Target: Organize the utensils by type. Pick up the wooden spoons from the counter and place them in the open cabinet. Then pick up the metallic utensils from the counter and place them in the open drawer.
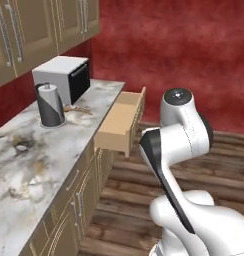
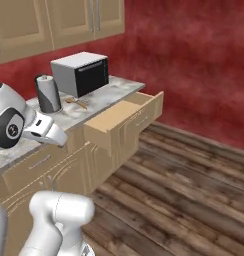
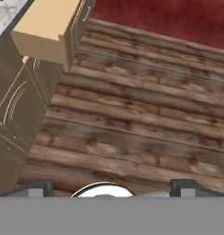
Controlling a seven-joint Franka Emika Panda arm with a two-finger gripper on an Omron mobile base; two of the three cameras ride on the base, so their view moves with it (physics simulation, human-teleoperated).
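Marble, white-grey with brown and black veins, forms the counter (image 1: 54,145), which runs from the lower left of the left base view up toward its centre and crosses the left half of the right base view. Tan wall cabinets (image 2: 69,20) hang along the top left of both base views, their silver bar handles showing; from these angles I cannot tell which one stands open. Below the counter sit tan base cabinets (image 1: 69,210), also seen at the left edge of the hand view.

Next in size, the open drawer (image 1: 121,122) juts out from under the counter's far end, near the centre of the left base view and centre-left in the right base view (image 2: 126,120); its light-tan front corner fills the upper left of the hand view.

A grey toaster oven (image 1: 64,77) with a dark door stands on the counter in the upper left. Just in front of it stands a paper towel roll (image 1: 50,105) on a holder.

Between the roll and the oven lie the wooden spoons (image 2: 76,103), slim orange-brown shapes on the marble; whether there are 2 is hard to tell.

The gripper (image 3: 109,188) hangs over the wooden floor, its 2 dark tips spread wide at the bottom of the hand view, holding nothing.
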